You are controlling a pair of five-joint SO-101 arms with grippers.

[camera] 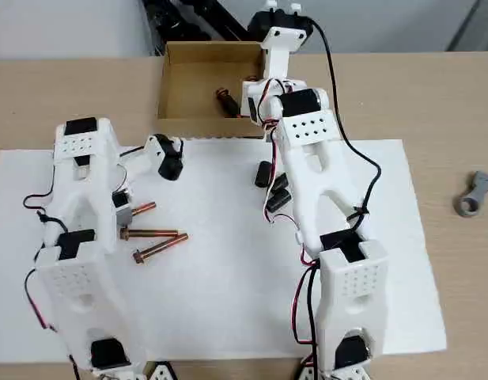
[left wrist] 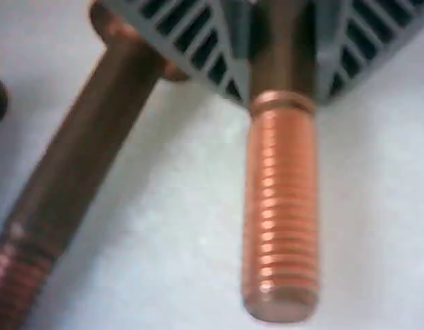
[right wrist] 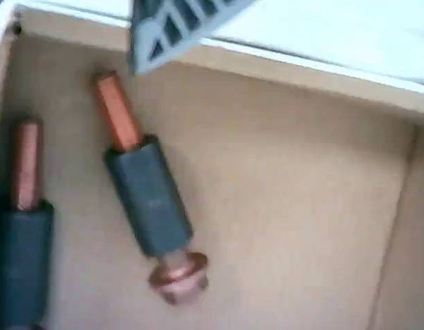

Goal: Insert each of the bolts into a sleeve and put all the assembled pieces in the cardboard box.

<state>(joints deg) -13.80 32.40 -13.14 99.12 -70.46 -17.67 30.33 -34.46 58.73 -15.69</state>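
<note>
At the desk's white sheet (camera: 228, 301) my left fingers (left wrist: 198, 48) clamp one bolt (left wrist: 280, 227) near its head, thread free, while my right fingers (right wrist: 177, 27) hang over the cardboard box (camera: 160, 87), gape I cannot tell; I would lift level and meet a sleeve (camera: 263, 174) squarely.

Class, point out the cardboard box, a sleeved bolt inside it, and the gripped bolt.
cardboard box (camera: 192, 89): high view, bare floor.
sleeved bolt (right wrist: 148, 199): right wrist view, black sleeve.
gripped bolt (left wrist: 280, 213): left wrist view, threaded end.

A robotics lab bench: wooden table (camera: 425, 87), white sheet (camera: 220, 301), wired left arm (camera: 81, 261) at eight o'clock, right arm (camera: 350, 285) at five.
</note>
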